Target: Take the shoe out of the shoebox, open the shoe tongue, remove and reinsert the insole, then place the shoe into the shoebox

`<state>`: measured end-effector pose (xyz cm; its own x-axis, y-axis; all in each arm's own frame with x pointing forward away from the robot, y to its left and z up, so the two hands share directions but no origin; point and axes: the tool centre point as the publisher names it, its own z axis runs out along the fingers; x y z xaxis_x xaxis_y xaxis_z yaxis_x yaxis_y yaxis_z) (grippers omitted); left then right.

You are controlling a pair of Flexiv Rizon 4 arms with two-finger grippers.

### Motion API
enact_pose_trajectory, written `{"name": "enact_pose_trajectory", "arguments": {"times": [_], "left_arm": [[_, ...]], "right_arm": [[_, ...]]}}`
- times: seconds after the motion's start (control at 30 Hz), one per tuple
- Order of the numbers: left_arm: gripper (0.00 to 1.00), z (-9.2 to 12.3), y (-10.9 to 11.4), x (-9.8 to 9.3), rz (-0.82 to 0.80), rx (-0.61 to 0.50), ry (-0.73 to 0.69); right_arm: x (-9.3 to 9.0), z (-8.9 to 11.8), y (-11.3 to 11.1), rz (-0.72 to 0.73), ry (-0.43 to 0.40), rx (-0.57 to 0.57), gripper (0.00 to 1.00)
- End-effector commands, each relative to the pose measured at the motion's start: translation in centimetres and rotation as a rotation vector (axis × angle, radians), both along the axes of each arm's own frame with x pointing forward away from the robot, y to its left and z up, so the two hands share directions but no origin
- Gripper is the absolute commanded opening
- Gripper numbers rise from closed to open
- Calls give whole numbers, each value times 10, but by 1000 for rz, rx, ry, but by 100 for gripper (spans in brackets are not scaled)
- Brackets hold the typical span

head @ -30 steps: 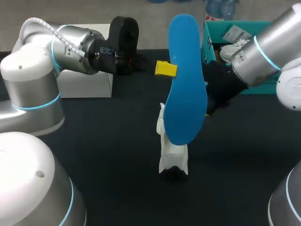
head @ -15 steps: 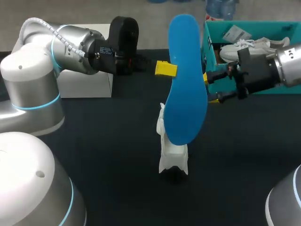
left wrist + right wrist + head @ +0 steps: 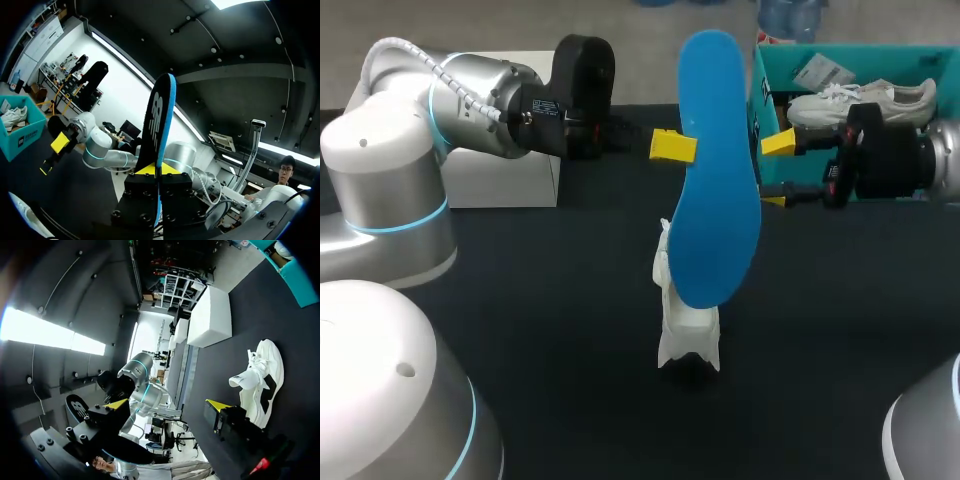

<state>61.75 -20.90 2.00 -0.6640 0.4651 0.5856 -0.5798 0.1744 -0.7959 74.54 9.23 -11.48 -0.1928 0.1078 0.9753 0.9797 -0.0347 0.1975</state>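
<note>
The left gripper (image 3: pixel 678 146) is clamped on the upright blue insole (image 3: pixel 715 180), above the white shoe (image 3: pixel 686 325) on the worktop (image 3: pixel 570 300). The right gripper (image 3: pixel 777 171), fingers apart, is near the insole.

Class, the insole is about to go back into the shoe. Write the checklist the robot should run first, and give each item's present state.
1. Blue insole firmly held: ok. The left gripper is shut on its middle and the insole stands upright.
2. Right gripper free to help: ok. It is open and empty, beside the insole.
3. White shoe out of the box: ok. It stands on the table, under the insole.
4. Shoe steadied: not ok. Neither gripper touches it.
5. Shoe opened wide enough for the insole: cannot tell. The insole hides it in the head view.
</note>
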Motion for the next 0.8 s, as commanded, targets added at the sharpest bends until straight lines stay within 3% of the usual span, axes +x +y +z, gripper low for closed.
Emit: {"name": "enact_pose_trajectory", "arguments": {"times": [0.03,0.4,0.43,0.63,0.8], "left_arm": [[0,0,0,0,0,-1,0],[0,0,0,0,0,-1,0],[0,0,0,0,0,-1,0],[0,0,0,0,0,-1,0],[0,0,0,0,0,-1,0]], "right_arm": [[5,9,5,-3,-36,-24,100],[5,9,5,-3,-36,-24,100],[2,7,8,-13,-2,-16,100],[-13,27,7,4,59,85,100],[-18,45,-2,23,104,56,100]]}}
